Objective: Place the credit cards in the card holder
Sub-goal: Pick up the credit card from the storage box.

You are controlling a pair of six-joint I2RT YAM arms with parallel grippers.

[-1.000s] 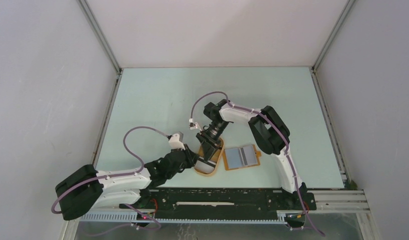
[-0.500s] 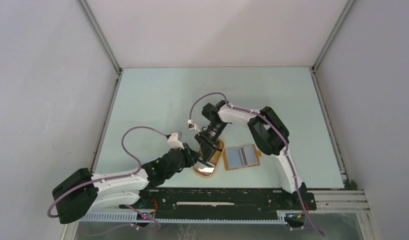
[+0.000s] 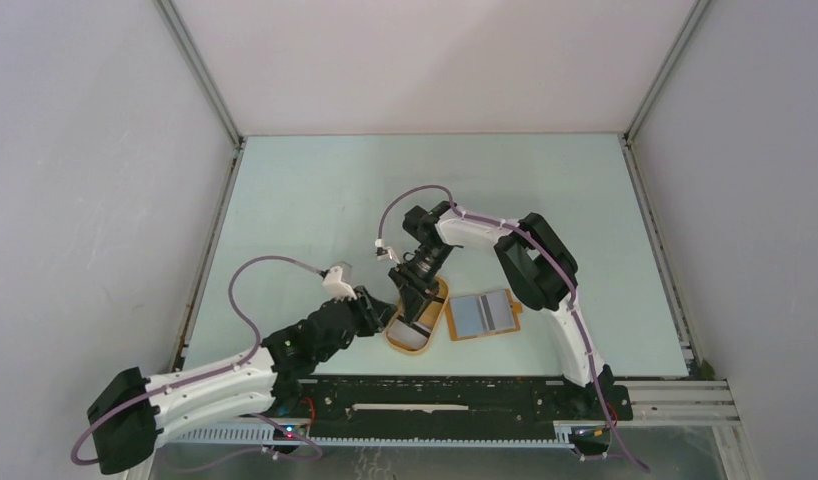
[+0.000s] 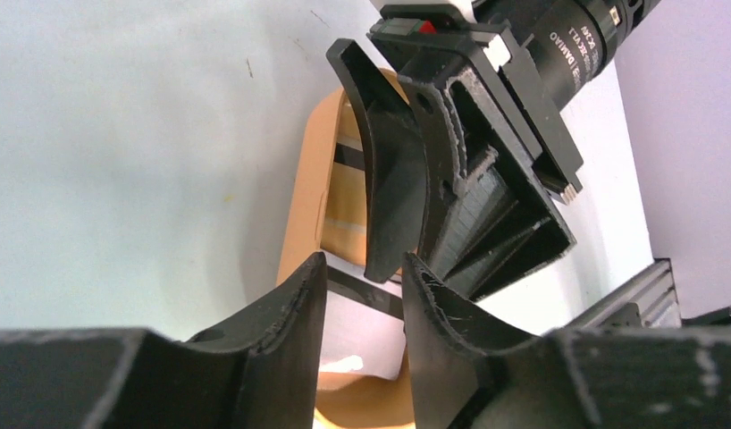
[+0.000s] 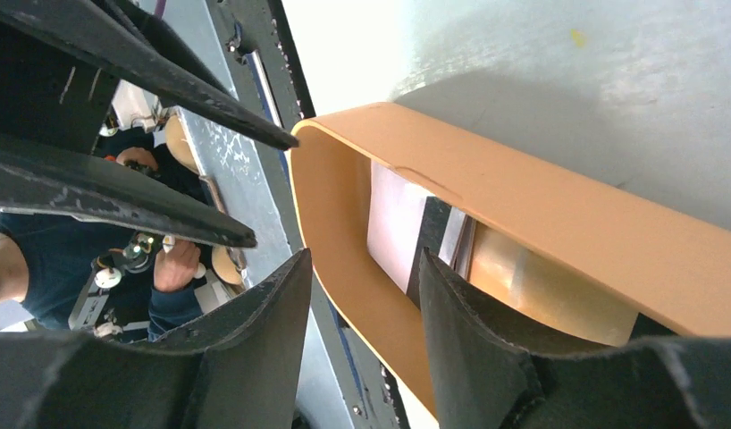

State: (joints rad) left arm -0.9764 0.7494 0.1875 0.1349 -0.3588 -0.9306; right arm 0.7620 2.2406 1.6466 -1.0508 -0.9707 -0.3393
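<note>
Holding nothing, left fingers point(image 4: 281, 331) and right fingers point(image 5: 469, 331) gape over one tray point(image 5: 541, 192) of credit cards point(image 5: 393, 219), beside one card holder point(image 3: 483, 316).

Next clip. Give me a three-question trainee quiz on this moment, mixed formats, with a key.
1. True or false: the left hand and the right hand are both at the oval orange tray, each with its fingers apart.
2. Pick one. In the top view, the card holder lies: A) closed, at the far edge of the table; B) open and flat, just right of the tray; C) inside the tray.
3. Fill the gap: in the right wrist view, the pale card in the tray has a ___ stripe.

Key: 1 true; 2 B; 3 black.
</note>
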